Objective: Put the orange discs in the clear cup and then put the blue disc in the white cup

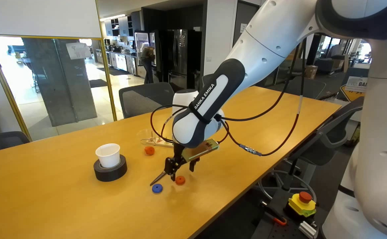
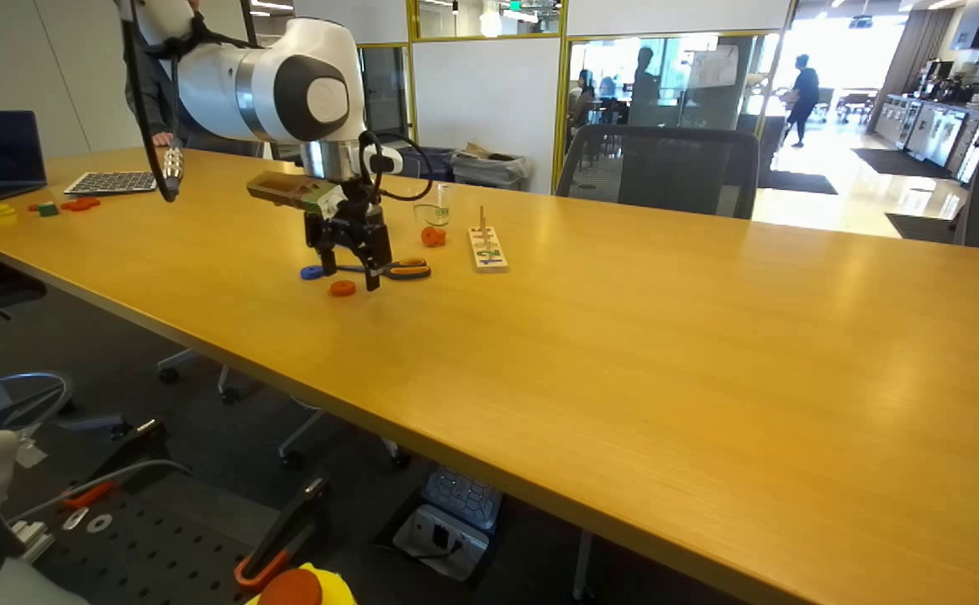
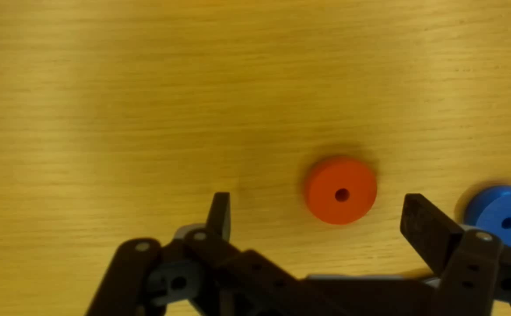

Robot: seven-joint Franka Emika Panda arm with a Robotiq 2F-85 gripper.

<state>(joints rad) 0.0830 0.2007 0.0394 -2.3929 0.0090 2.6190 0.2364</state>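
Orange disc (image 3: pixel 341 191), on the table (image 3: pixel 150 109) below the gripper (image 2: pixel 350 279); the wrist view shows it between the fingers (image 3: pixel 428 232), which stand wide apart and hold nothing. Blue disc (image 3: pixel 503 215), just beyond one finger. Scissors (image 2: pixel 409 270), partly hidden by the gripper. White cup (image 1: pixel 108 155), well apart from the gripper.

The table (image 1: pixel 63 199) bears discs (image 1: pixel 157 188), scissors (image 2: pixel 407 272), seemingly a clear cup (image 2: pixel 432 216).
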